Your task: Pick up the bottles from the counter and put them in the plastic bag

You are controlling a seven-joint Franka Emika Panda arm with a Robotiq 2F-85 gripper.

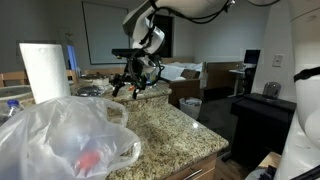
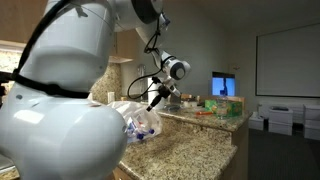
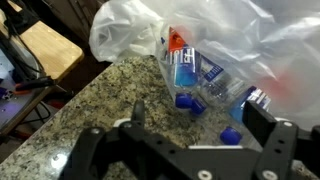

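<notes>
Robot fingers spread apart, empty, above granite counter, blue-capped bottles showing through plastic bag

The counter was polished granite, speckled, smooth and glossy. The plastic bag was thin translucent film, crinkled and shiny on its folds. The bottles looked like clear smooth plastic, with blue plastic caps. The paper towel roll was matt white paper. The robot arm had a glossy white shell.
</notes>
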